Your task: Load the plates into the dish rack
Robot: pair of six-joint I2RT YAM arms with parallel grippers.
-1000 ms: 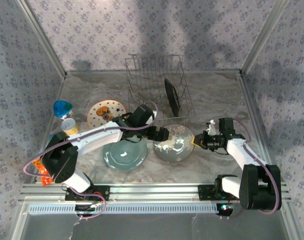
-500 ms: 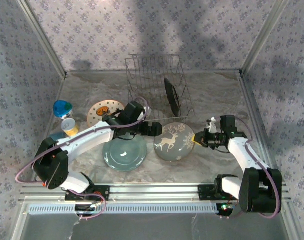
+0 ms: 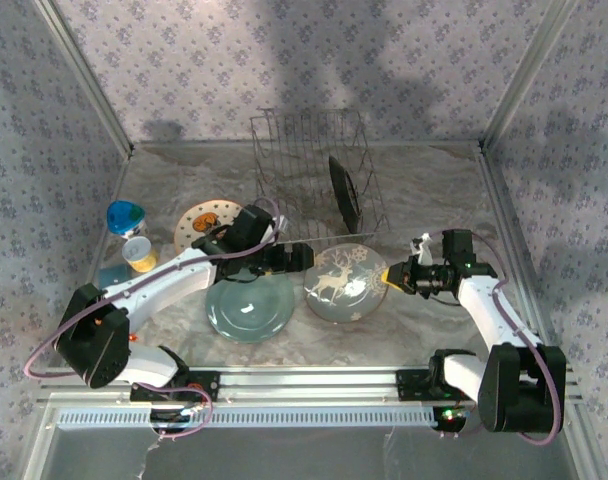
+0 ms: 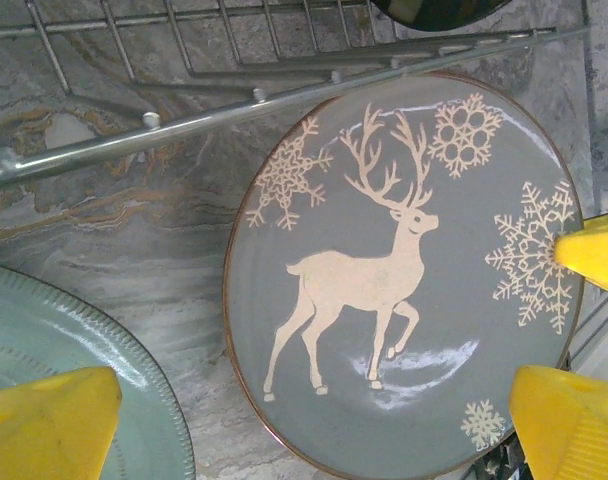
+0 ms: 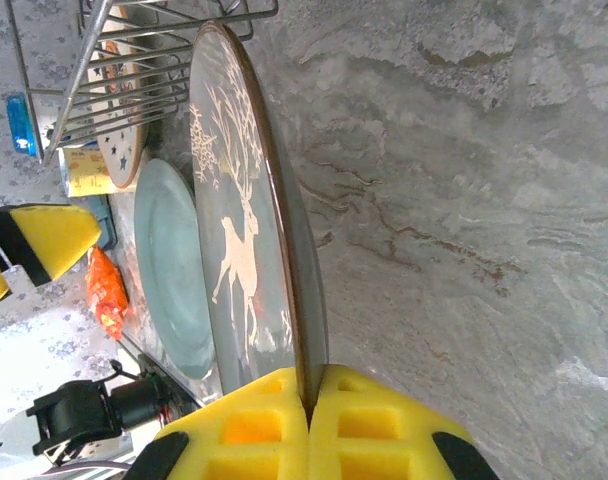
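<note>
The grey-green deer plate (image 3: 342,284) sits tilted in front of the dish rack (image 3: 312,165), and my right gripper (image 3: 392,279) is shut on its right rim. In the right wrist view the pads (image 5: 252,425) pinch the plate's edge (image 5: 302,300). My left gripper (image 3: 305,258) hangs open just left of that plate, its yellow fingertips (image 4: 46,420) spread wide above the deer plate (image 4: 384,270). A glossy black plate (image 3: 344,192) stands upright in the rack. The pale teal plate (image 3: 249,306) lies flat on the table. The cream plate (image 3: 204,226) is partly hidden behind the left arm.
A blue cup (image 3: 126,216) and a small yellow container (image 3: 139,254) stand at the left, with an orange packet (image 5: 106,295) near the left arm's base. The rack's front wire (image 4: 234,112) runs close to the deer plate's far edge. Patterned walls enclose the table.
The left arm has moved a little to the left, uncovering more of the deer plate. The right gripper has stayed shut on the plate's rim, and the plate has shifted slightly.
</note>
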